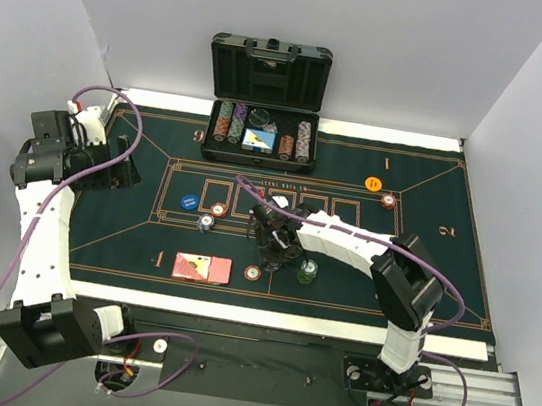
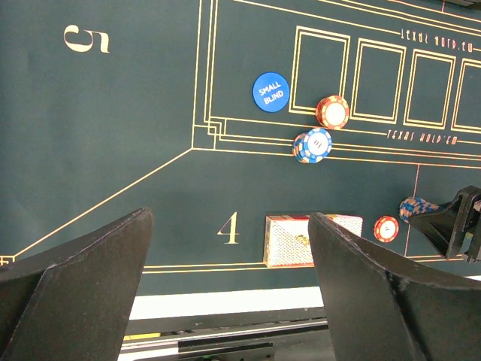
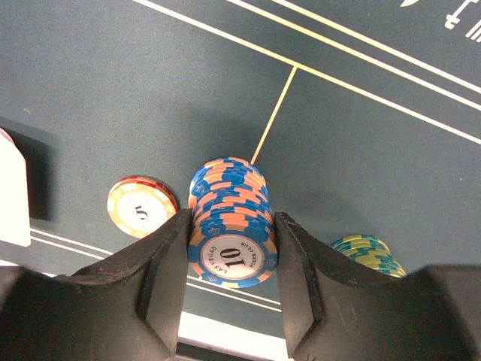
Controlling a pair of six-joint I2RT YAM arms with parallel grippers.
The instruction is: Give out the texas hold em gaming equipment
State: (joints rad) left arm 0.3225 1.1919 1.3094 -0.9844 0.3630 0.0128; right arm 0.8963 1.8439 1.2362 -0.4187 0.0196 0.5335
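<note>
My right gripper (image 3: 230,229) is shut on a stack of blue-and-orange "10" chips (image 3: 229,207), low over the green felt; it also shows in the top view (image 1: 273,254). A single red "5" chip (image 3: 141,205) lies just left of it and a green chip stack (image 3: 367,252) to its right. Red-backed cards (image 1: 201,269) lie by the number 4. My left gripper (image 2: 229,293) is open and empty, hovering above the felt's left edge, with the cards (image 2: 289,242) showing between its fingers. A blue small-blind disc (image 2: 270,92), a red chip stack (image 2: 332,111) and a blue chip stack (image 2: 312,145) sit further in.
The open black case (image 1: 265,101) with racked chip rows stands at the back edge of the felt. An orange disc (image 1: 373,184) and a red chip stack (image 1: 388,200) lie at the back right. A white strip (image 1: 275,317) borders the felt's near edge.
</note>
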